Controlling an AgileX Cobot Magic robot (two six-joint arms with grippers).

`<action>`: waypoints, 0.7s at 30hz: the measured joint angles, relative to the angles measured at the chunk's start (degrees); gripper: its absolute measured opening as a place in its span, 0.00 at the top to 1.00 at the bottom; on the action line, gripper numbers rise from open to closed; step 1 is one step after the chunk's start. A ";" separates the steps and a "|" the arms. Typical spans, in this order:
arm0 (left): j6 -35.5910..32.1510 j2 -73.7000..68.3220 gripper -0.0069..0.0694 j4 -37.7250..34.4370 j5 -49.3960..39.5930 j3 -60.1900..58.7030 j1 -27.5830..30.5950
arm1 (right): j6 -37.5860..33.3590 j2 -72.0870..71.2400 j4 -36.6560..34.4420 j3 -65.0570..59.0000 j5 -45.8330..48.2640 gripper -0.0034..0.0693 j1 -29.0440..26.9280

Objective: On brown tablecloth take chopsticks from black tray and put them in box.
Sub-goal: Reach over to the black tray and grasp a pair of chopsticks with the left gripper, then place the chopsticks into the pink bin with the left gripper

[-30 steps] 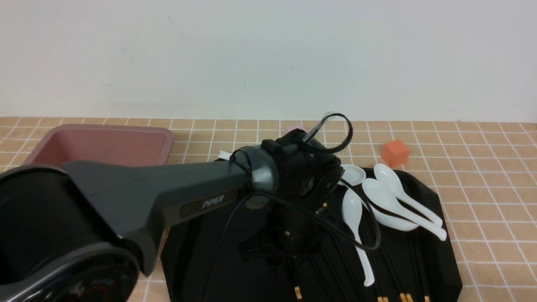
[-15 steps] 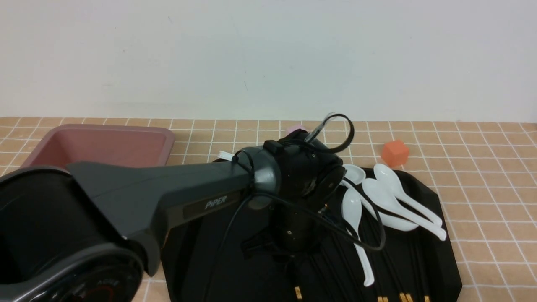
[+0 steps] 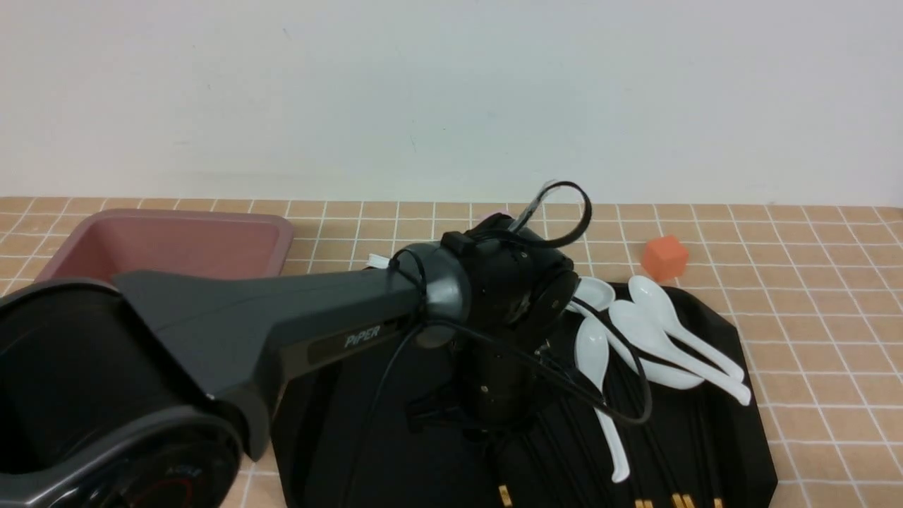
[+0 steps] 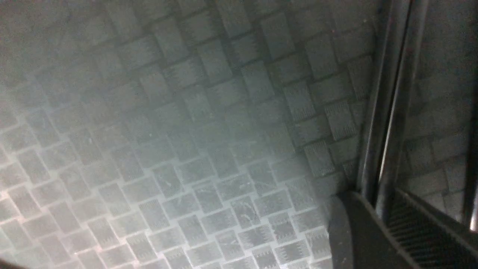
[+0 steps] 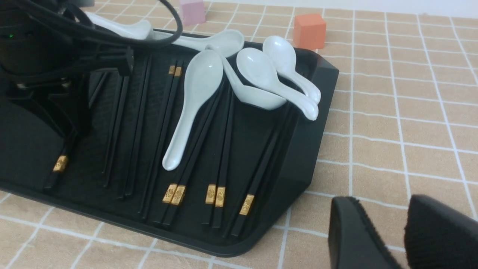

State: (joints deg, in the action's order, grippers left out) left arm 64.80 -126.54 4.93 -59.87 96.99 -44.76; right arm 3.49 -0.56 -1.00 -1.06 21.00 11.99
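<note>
Left hand (image 4: 388,235) is sitting among chopsticks (image 5: 225,145) in black tray (image 5: 298,153), grip unverifiable. Right hand (image 5: 388,215) is hovering spread beside tray.

I see the brown tablecloth (image 3: 811,282) as tan-orange with a thin white grid. The black tray (image 5: 298,157) is matte, with a woven check floor. The chopsticks (image 5: 225,149) are black with gold bands. The spoons (image 5: 201,82) are white and the box (image 3: 169,243) dusty pink-brown. There's an orange cube (image 3: 664,257), a pink cube (image 5: 192,11) and an off-white wall (image 3: 451,92).

The left arm (image 3: 296,324) hid the black tray (image 3: 730,367) toward 9 o'clock. The chopsticks (image 3: 681,502) were cut off at 6 o'clock. The left gripper (image 4: 377,220) hold was indistinct.
</note>
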 joint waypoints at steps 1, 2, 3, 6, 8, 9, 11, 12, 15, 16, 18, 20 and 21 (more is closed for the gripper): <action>-0.61 0.19 0.78 -0.37 -0.05 0.00 0.09 | 0.00 0.00 0.00 0.00 0.00 0.62 0.00; -1.22 0.42 0.78 -0.63 -0.10 -0.14 0.21 | 0.00 0.00 0.00 0.00 0.00 0.62 0.00; -1.37 0.48 0.78 -0.73 -0.10 -0.20 0.22 | 0.00 0.00 0.00 0.00 0.00 0.62 0.00; -2.47 1.50 0.78 -1.46 -0.56 -0.79 0.22 | 0.00 0.00 0.00 0.00 0.00 0.62 0.00; -2.90 2.33 0.78 -1.96 -0.99 -1.00 0.22 | 0.00 0.00 0.00 0.00 0.00 0.62 0.00; -3.07 2.77 0.78 -2.63 -1.55 -1.09 0.22 | 0.00 0.00 0.00 0.00 0.00 0.62 0.00; -3.31 4.14 0.78 -3.12 -2.42 -1.20 0.03 | 0.00 0.00 0.00 0.00 0.00 0.62 0.00; -3.38 4.66 0.78 -3.12 -2.42 -1.20 -0.10 | 0.00 0.00 0.00 0.00 0.00 0.62 0.00; -3.38 6.39 0.78 -3.06 -2.36 -1.20 -0.15 | 0.00 0.00 0.00 0.00 0.00 0.62 0.00; -3.38 6.93 0.78 -2.75 -2.46 -1.20 -0.15 | 0.00 0.00 0.00 0.00 0.00 0.62 0.00; -3.38 8.11 0.78 -2.23 -2.52 -1.26 -0.15 | 0.00 0.00 0.00 0.00 0.00 0.62 0.00; -3.38 9.04 0.78 -2.01 -2.86 -1.26 -0.03 | 0.00 0.00 0.00 0.00 0.00 0.62 0.00; -3.43 9.92 0.78 -1.93 -3.40 -1.26 0.19 | 0.00 0.00 0.00 0.00 0.00 0.62 0.00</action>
State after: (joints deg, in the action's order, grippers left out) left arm 61.37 -116.62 2.99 -63.27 95.73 -44.56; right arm 3.49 -0.56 -1.00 -1.06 21.00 11.99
